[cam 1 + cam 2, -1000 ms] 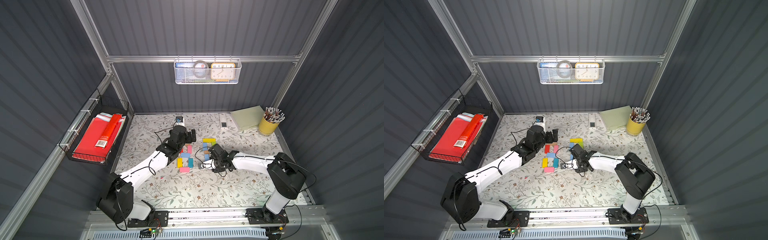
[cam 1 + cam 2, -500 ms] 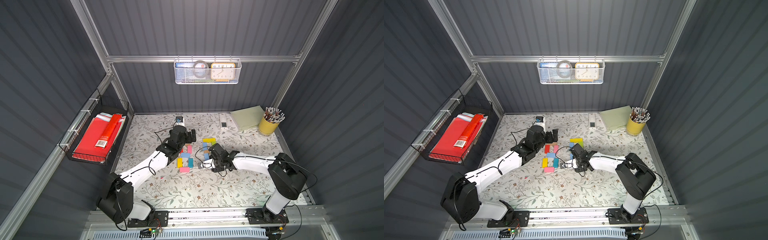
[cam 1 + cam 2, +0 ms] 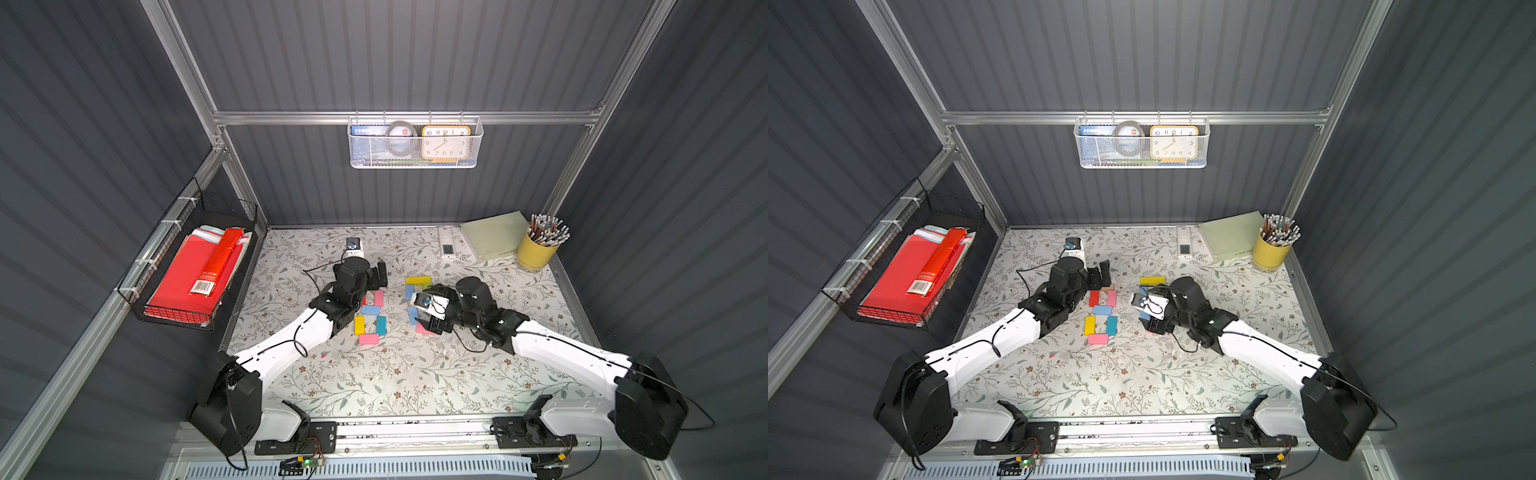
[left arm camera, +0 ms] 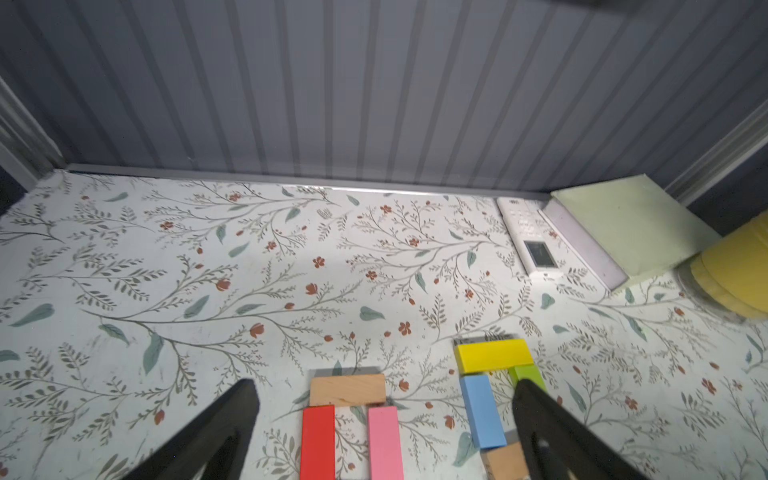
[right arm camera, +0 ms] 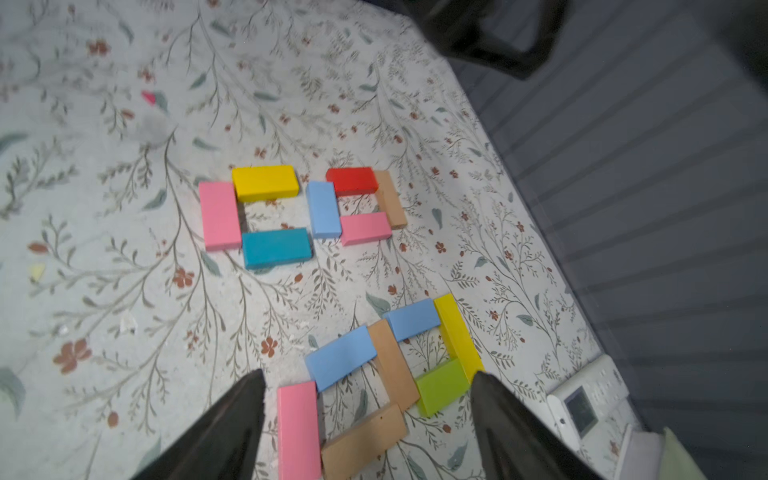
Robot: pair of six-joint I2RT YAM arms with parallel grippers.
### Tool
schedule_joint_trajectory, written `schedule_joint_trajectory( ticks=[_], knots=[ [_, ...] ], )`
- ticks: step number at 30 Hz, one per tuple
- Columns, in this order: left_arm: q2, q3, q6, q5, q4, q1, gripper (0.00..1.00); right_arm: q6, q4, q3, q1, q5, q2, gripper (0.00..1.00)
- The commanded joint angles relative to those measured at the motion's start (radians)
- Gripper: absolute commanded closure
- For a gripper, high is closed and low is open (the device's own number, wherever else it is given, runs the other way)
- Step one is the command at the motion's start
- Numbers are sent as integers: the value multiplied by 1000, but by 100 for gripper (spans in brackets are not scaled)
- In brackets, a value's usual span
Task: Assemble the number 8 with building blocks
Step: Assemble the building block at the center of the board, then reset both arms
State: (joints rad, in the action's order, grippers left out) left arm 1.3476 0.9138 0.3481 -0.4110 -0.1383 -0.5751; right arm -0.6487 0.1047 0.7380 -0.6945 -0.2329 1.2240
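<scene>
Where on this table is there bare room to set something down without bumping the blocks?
Widest bare patch: front of the table, between the two arms and the rail. Another: back left corner, behind the left end effector. Crowded: the centre, with both block figures, and back right, with remote, green pad and yellow cup.

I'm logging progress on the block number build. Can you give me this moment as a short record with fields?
figure eight by left arm: seven flat coloured wooden blocks, two neat square loops
figure eight by right arm: seven flat coloured wooden blocks, loops askew
left gripper: open, empty
right gripper: open, empty
back corner: yellow pencil cup, pale green pad, white remote control
</scene>
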Motion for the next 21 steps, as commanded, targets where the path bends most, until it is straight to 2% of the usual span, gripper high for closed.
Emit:
schedule_joint_trajectory(
  ticks=[1, 11, 16, 21],
  knots=[
    [-68, -37, -3, -135, -89, 1, 1, 285, 157, -54, 83, -74, -105, 12],
    [-178, -192, -134, -380, -330, 26, 1, 627, 261, -219, 326, 95, -267, 9],
    [-184, -265, -143, -377, -402, 91, 1, 689, 279, -273, 389, 176, -285, 9],
    [-200, -331, -108, -261, -454, 187, 1, 767, 243, -276, 462, 165, -294, 8]
  ],
)
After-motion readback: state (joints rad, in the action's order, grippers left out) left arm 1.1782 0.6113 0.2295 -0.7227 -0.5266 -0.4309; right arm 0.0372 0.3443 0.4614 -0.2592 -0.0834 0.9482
